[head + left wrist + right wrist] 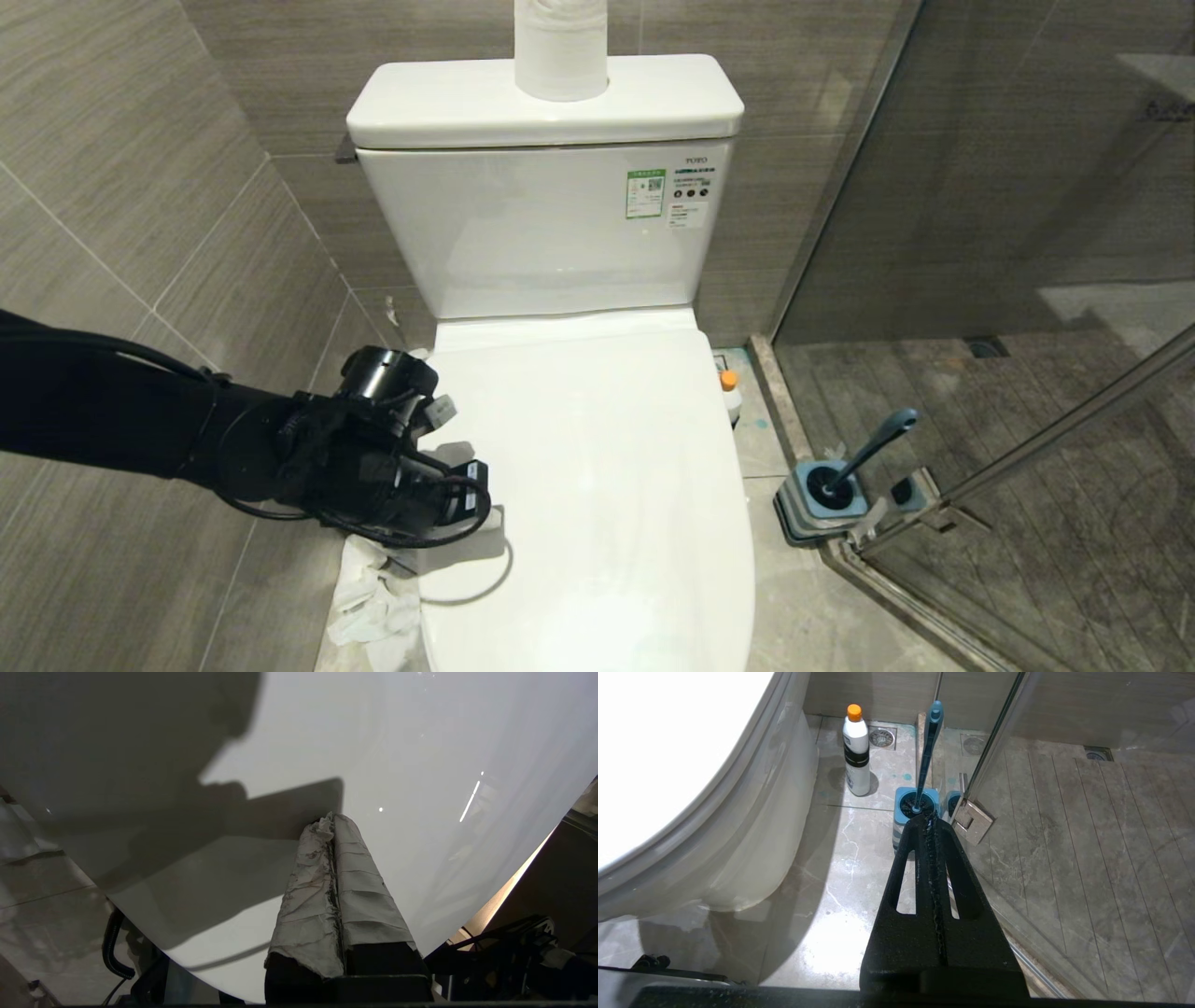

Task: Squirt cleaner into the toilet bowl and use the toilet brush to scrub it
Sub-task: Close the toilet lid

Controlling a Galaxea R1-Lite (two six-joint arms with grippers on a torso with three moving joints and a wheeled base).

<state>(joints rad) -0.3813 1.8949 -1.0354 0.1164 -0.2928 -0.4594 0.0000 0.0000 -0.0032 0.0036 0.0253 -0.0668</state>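
Head view: the left gripper [471,504], fingers pressed together and empty, hangs at the closed toilet lid's [597,467] left edge. Left wrist view: probably over the lid. Right wrist view: the right gripper [930,823], closed and empty, points at the upright toilet brush [928,746], the cleaner [856,751] just beside it on the floor.

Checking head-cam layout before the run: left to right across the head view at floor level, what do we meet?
Left gripper → crumpled paper → toilet lid → cleaner → brush holder → toilet brush → glass shower door.
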